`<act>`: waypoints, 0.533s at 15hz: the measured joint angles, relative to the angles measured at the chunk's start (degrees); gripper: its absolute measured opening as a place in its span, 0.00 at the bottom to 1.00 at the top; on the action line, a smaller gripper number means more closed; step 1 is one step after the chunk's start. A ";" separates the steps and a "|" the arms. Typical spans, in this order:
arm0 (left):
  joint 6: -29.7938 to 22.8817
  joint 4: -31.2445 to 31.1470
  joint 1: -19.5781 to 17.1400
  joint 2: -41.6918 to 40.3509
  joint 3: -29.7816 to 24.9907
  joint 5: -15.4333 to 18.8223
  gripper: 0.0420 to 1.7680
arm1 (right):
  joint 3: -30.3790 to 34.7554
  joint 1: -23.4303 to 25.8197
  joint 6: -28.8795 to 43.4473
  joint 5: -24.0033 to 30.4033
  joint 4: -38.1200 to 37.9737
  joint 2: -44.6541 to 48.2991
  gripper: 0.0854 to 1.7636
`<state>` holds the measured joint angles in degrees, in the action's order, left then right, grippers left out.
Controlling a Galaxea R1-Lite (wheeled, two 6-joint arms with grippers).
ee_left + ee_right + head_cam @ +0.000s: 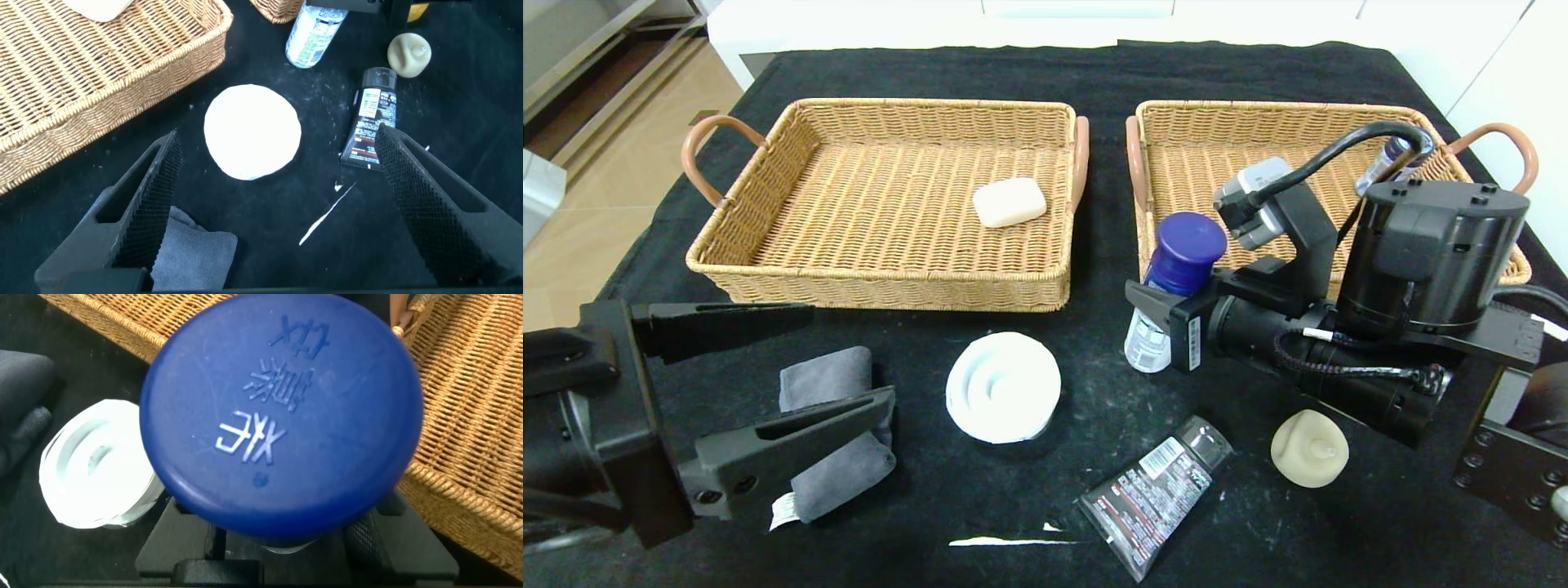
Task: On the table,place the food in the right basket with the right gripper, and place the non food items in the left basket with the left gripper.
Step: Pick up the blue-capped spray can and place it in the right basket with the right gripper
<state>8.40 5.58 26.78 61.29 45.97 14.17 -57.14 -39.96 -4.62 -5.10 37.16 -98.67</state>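
My right gripper is shut on the white bottle with the blue cap, just in front of the right basket; the cap fills the right wrist view. My left gripper is open above the folded grey cloth, with one finger across it. The white coiled roll, black tube and cream bun lie on the black table. A yellow bit, perhaps the pear, shows by the right arm. The left basket stands at the back left.
A cream soap bar lies in the left basket. My right arm reaches across the front of the right basket. A white streak marks the cloth near the front edge.
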 joint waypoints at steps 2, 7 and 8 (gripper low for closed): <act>0.00 0.00 0.00 0.00 0.00 -0.02 0.97 | 0.00 -0.09 0.00 0.24 -0.09 0.11 0.45; 0.00 0.00 0.02 0.02 0.00 -0.02 0.97 | -2.51 -1.13 -0.01 0.24 -1.24 0.74 0.45; 0.00 -0.02 0.00 0.00 0.00 -0.02 0.97 | -3.39 -1.63 -0.04 0.13 -1.90 0.90 0.45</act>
<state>8.40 5.56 26.78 61.29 45.97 14.14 -60.53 -41.59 -4.66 -4.96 35.26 -97.77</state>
